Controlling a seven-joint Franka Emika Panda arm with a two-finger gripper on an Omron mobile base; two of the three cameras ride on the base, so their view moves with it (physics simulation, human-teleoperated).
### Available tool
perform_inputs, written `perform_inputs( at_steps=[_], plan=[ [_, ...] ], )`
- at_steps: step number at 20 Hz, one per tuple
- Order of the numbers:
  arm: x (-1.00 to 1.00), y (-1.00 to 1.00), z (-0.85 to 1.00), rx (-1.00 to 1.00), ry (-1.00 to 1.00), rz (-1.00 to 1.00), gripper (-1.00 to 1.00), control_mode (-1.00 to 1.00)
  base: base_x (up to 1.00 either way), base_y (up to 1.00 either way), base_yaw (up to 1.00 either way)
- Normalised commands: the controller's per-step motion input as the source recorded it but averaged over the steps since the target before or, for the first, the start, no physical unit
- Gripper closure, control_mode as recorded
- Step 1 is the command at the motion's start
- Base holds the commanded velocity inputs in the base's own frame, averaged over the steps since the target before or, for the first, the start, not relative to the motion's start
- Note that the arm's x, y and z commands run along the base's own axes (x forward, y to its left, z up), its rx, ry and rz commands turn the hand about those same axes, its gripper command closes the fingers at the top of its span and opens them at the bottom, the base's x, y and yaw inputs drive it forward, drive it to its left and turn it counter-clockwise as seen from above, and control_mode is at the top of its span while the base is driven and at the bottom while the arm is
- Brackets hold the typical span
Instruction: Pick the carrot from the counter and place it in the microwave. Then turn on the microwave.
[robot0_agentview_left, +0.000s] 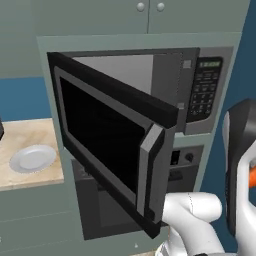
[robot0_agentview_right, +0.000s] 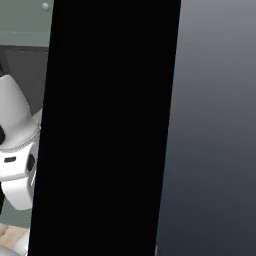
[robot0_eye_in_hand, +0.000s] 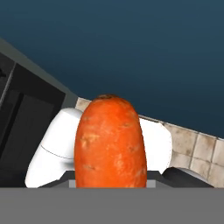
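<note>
1. Carrot (robot0_eye_in_hand: 110, 142): orange, blunt-ended, standing close before the hand camera; a sliver of orange is also peeking past the arm at the right edge of the left base view (robot0_agentview_left: 253, 176).
2. Gripper (robot0_eye_in_hand: 110, 181): clenched on the carrot, the fingers pressing its lower end from either side; the tips themselves are showing on either side of the carrot.
3. Microwave (robot0_agentview_left: 200, 85): black box sitting in a grey-green cabinet, its cavity showing pale grey walls, keypad at the right.
4. Microwave door (robot0_agentview_left: 107, 135): hanging wide open, swinging out toward the camera, grey frame around a dark window; in the right base view a separate black slab is standing to the right of the microwave.
5. Counter (robot0_agentview_left: 25, 137): beige stone slab lying left of the microwave.
6. Plate (robot0_agentview_left: 32, 158): round, grey-white, resting on the counter, well apart from the carrot.
</note>
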Motion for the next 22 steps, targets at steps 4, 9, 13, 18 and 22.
perform_inputs(
  at_steps=[4,9,13,18,22],
  plan=[
    [0.00,0.00,0.00,0.00,0.00,0.00,1.00,1.00,0.29,0.00,0.00],
    [0.00,0.00,0.00,0.00,0.00,0.00,1.00,1.00,0.31,-0.07,0.00],
    [0.00,0.00,0.00,0.00,0.00,0.00,1.00,1.00,0.32,-0.22,0.03],
    [0.00,0.00,0.00,0.00,0.00,0.00,1.00,1.00,0.22,-0.24,0.05],
    [0.00,0.00,0.00,0.00,0.00,0.00,1.00,1.00,0.17,-0.35,0.09]
  ],
)
